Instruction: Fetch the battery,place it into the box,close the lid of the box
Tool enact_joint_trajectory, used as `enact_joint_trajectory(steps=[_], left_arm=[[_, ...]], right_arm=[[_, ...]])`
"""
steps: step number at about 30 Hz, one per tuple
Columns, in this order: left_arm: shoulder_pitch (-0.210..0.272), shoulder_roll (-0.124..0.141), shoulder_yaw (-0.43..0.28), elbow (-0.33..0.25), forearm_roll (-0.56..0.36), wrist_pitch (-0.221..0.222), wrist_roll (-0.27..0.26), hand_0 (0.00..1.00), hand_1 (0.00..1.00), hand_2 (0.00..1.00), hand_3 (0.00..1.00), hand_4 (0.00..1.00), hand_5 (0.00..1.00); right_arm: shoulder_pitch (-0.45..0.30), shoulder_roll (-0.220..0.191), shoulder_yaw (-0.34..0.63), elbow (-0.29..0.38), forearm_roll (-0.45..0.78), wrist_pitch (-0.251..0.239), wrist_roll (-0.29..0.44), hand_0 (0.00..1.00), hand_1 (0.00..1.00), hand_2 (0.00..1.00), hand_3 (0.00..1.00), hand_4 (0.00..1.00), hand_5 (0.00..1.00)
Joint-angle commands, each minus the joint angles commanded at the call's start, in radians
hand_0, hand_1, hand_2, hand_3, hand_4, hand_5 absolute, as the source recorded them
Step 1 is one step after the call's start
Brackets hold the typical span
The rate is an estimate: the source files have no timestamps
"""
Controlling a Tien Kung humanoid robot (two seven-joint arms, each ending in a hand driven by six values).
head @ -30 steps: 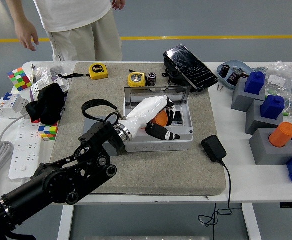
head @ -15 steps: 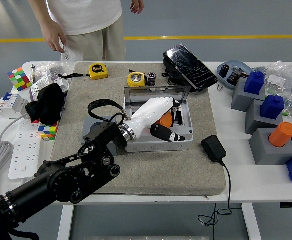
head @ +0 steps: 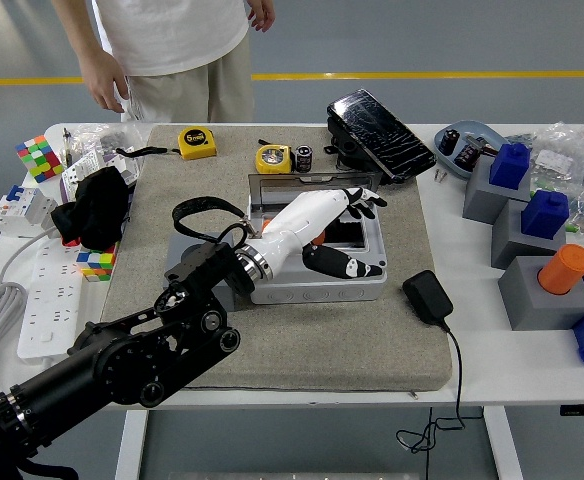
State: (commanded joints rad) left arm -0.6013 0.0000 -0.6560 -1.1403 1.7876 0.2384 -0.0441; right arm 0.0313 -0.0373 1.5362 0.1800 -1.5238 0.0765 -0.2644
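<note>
A robot's left hand, white-shelled with black fingertips on a black arm, hovers over the open light-grey plastic box at the middle of a grey felt mat on the white table. The fingers are spread and loose, and they grip nothing; the upper fingertips reach toward the box's far rim, near the hinged lid, which stands upright at the back, while the thumb hangs low over the near side of the opening. A sliver of orange shows inside the box under the palm (most likely the battery, though the hand hides most of it). By that reading, the fetching and placing appear done, and closing the lid is what remains. A small dark cylindrical cell stands beyond the box, beside a yellow tape measure. The right arm is out of view. A person in a white shirt stands at the far side, one hand hanging at the side, touching nothing.
</note>
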Motion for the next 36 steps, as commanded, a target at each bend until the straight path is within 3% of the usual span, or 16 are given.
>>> enact_joint_trajectory(steps=[10,16,17,18,22,23,29,34,35,36], left_arm=[[0.035,0.012,-0.057,-0.106,-0.019,0.013,-0.037,0.357,0.586,0.626,0.733,0.998,0.304],[0.059,0.025,-0.132,-0.163,-0.013,0.056,-0.109,0.366,0.585,0.614,0.713,0.998,0.304],[0.06,0.025,-0.143,-0.164,-0.012,0.062,-0.12,0.733,0.755,0.72,0.752,0.998,0.342],[0.059,0.025,-0.161,-0.16,-0.005,0.065,-0.123,0.733,0.755,0.72,0.752,0.998,0.342],[0.05,0.023,-0.211,-0.122,0.024,0.025,-0.062,0.733,0.755,0.72,0.752,0.998,0.342],[0.048,0.024,-0.22,-0.11,0.028,0.014,-0.047,0.86,0.864,0.826,0.834,0.998,0.449],[0.044,0.034,-0.236,-0.076,0.064,-0.036,0.028,0.866,0.875,0.832,0.837,0.998,0.472],[0.055,0.037,-0.218,-0.095,0.066,-0.062,0.064,0.866,0.875,0.832,0.837,0.998,0.472],[0.058,0.038,-0.213,-0.103,0.065,-0.066,0.071,0.802,0.829,0.785,0.794,0.998,0.486],[0.062,0.04,-0.209,-0.11,0.066,-0.071,0.079,0.802,0.829,0.785,0.794,0.998,0.486]], right_arm=[[0.002,0.001,-0.008,0.0,0.011,-0.001,0.004,0.641,0.667,0.675,0.608,0.994,0.601],[-0.001,0.001,0.002,0.0,0.0,-0.001,0.001,0.641,0.666,0.675,0.609,0.994,0.601],[-0.001,0.001,0.002,0.0,0.0,-0.001,0.001,0.642,0.666,0.675,0.609,0.994,0.601],[-0.001,0.001,0.001,0.0,0.001,-0.001,0.001,0.642,0.666,0.675,0.609,0.994,0.601],[0.001,0.001,-0.006,0.0,0.007,-0.001,0.002,0.642,0.666,0.675,0.609,0.994,0.601],[0.001,0.001,-0.008,0.0,0.009,-0.001,0.003,0.642,0.666,0.675,0.609,0.994,0.6],[0.001,0.001,-0.006,0.0,0.007,-0.001,0.002,0.641,0.666,0.675,0.609,0.994,0.6],[0.0,0.0,-0.003,0.0,0.004,-0.001,0.001,0.641,0.666,0.675,0.609,0.994,0.6],[0.0,0.0,-0.003,0.0,0.004,-0.001,0.001,0.641,0.667,0.675,0.609,0.994,0.6],[0.0,0.0,-0.005,0.0,0.004,-0.001,0.002,0.641,0.667,0.675,0.609,0.994,0.6]])
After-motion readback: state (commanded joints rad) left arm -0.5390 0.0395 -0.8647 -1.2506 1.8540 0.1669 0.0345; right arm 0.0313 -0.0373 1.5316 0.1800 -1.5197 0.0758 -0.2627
